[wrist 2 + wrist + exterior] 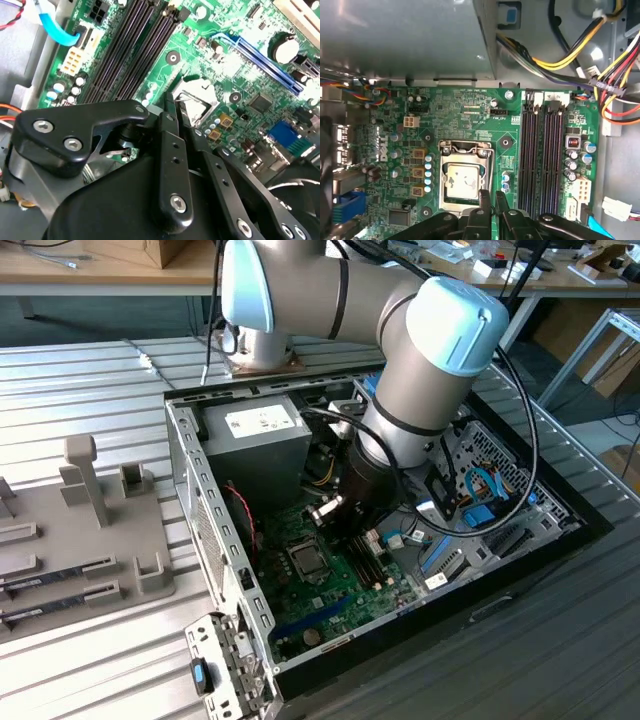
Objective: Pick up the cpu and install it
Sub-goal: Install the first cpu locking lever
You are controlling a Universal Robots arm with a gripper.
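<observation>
- Exterior view: a grey-and-pale-blue robot arm (400, 370) reaches down into an open black metal computer case (190, 470), its wrist end low over the green motherboard (340, 590).
- The cpu (305, 561), a small flat square chip with a grey top, lies in its socket on the board, just to the exterior view's left of the arm's tip.
- A grey power-supply box (262, 430) fills the case's far corner. Outside the case, on the exterior view's left, a grey moulded tray (110, 530) holds two long dark memory sticks (60, 577).
- First wrist view: the cpu (464, 181) shows a silvery, smudged top and sits flat inside a shiny metal socket frame (466, 147).
- The black gripper (491, 194) hovers just beside the frame's edge. Its two fingers are drawn close, with only a slim gap and, it seems, something thin between them.
- Four long black memory slots (542, 155) run beside the socket, and yellow, red and black wires (570, 55) trail past the board's edge.
- Second wrist view: the gripper (175, 102) is seen along its fingers, which run side by side, narrow and nearly closed, with their tips next to the socket.
- The cpu (199, 106) lies just beyond the tips, partly hidden by them. A long blue expansion slot (260, 60) crosses the board farther off.
</observation>
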